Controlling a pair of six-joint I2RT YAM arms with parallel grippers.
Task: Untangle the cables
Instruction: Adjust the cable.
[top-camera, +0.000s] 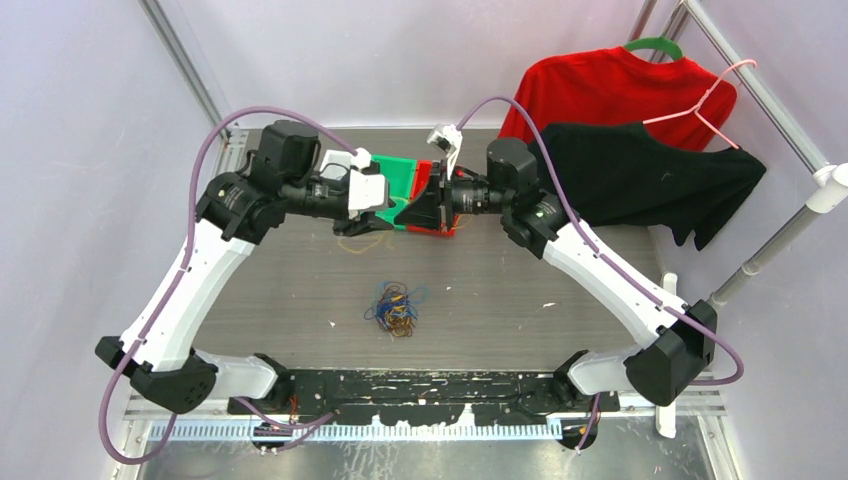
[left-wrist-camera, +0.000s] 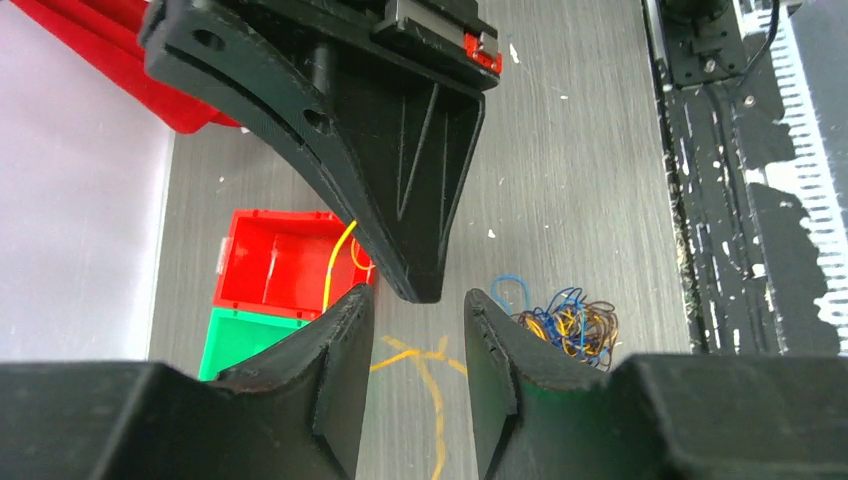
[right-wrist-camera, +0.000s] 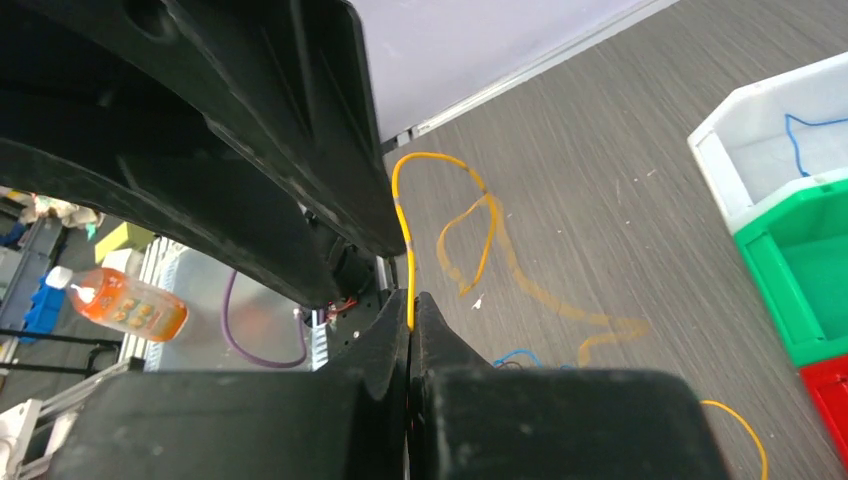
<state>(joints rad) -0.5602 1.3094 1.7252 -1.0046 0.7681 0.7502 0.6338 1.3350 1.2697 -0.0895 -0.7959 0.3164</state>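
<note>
Now, left edge: the pale wall (top-camera: 70, 150) stands just beside your left arm (top-camera: 200, 270), so you have little room outward there.
Left gripper (left-wrist-camera: 418, 300): the jaws are partly apart with a narrow gap. Nothing shows pinched in it, and the other gripper's tip sits just over the gap.
Bins: the white bin (right-wrist-camera: 745, 140), green bin (left-wrist-camera: 240, 340) and red bin (left-wrist-camera: 280, 265) sit in a row at the far side, under and behind the meeting grippers. Their rims are well below your fingers.
Blue cable (right-wrist-camera: 805, 130): one strand lies inside the white bin.
Yellow cable (right-wrist-camera: 403, 215): it rises from the right fingers into a loop. Its slack hangs in the air just near of the bins.
Clump of cables (top-camera: 395, 308): blue, orange and dark strands lie bunched on the table, nearer you than both grippers. It is midway between the arms and well apart from the bins, with bare table on every side.
Right gripper (right-wrist-camera: 411, 298): it is pressed tight onto the yellow cable, tip to tip with the left gripper.
Near edge: the black rail (top-camera: 420, 392) carries both arm bases, and the clump lies clear of it.
Right edge: a red shirt (top-camera: 600, 90) and a black shirt (top-camera: 650, 175) hang on the rack (top-camera: 790, 230). The black hem drapes over the table's far right corner, close to your right arm (top-camera: 600, 270).
</note>
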